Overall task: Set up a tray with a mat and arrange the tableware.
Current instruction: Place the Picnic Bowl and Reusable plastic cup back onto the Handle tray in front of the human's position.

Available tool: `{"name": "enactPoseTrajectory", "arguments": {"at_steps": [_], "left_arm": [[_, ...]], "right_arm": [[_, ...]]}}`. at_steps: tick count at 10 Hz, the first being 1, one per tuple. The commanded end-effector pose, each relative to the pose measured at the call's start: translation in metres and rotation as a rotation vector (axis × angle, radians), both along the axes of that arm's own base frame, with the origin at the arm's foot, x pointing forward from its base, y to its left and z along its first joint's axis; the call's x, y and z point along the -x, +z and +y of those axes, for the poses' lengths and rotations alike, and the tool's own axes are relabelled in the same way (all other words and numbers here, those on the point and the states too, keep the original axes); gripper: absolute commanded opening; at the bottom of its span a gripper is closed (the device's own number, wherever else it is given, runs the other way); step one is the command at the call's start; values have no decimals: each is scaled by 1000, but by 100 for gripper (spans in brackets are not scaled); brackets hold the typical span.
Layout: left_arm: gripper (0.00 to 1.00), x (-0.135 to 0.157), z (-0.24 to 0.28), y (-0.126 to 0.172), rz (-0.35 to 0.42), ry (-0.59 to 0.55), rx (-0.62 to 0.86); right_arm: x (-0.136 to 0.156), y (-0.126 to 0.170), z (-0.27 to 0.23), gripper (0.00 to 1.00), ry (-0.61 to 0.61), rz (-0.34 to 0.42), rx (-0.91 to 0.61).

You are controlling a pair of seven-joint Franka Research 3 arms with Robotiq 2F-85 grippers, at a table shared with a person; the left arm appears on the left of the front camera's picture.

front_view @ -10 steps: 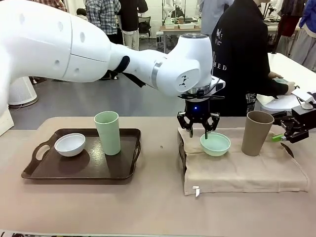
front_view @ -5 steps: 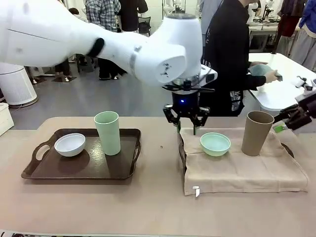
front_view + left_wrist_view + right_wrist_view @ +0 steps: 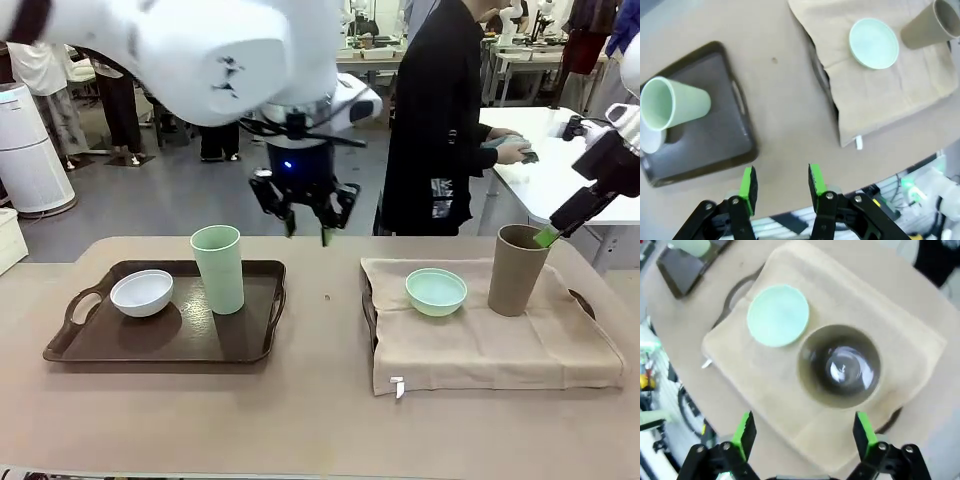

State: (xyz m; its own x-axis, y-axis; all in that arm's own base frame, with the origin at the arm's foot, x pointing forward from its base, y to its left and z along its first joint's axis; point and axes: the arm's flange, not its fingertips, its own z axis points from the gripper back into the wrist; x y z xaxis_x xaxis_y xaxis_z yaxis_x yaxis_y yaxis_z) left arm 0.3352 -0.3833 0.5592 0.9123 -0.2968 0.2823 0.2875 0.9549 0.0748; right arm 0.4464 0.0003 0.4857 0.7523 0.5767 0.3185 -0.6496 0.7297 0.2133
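A mint green bowl (image 3: 436,291) and a taupe brown cup (image 3: 518,269) stand on a beige mat (image 3: 490,340) laid over the right tray (image 3: 587,304). On the dark left tray (image 3: 120,345) sit a white bowl (image 3: 141,293) and a mint green cup (image 3: 219,269). My left gripper (image 3: 305,218) hangs open and empty above the table between the trays. My right gripper (image 3: 802,432) is open, high over the brown cup (image 3: 839,365) and the green bowl (image 3: 778,315). From the left wrist I see the green cup (image 3: 670,103), the green bowl (image 3: 873,43) and the mat (image 3: 880,95).
A person in black (image 3: 440,120) stands behind the table, turned to a white side table (image 3: 545,170) at the right. Bare tabletop (image 3: 320,300) lies between the trays and along the front edge.
My left gripper has risen from beside the green bowl and swung left, away from the mat. The right gripper has lifted up and toward the brown cup.
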Motion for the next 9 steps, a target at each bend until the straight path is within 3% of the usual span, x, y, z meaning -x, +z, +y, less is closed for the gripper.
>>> {"name": "enactPoseTrajectory", "arguments": {"at_steps": [1,3,4,5,9], "left_arm": [[55,13,25,6,-22,2,13],[55,23,35,22,-7,39,-1],[55,25,38,33,19,78,1],[55,19,28,24,-32,43,4],[55,19,28,24,-32,43,4]], "right_arm": [[19,32,32,100,-58,174,110],[36,54,55,100,-144,251,203],[39,60,62,100,-123,260,172],[40,45,46,100,-129,194,183],[40,45,46,100,-129,194,183]]}}
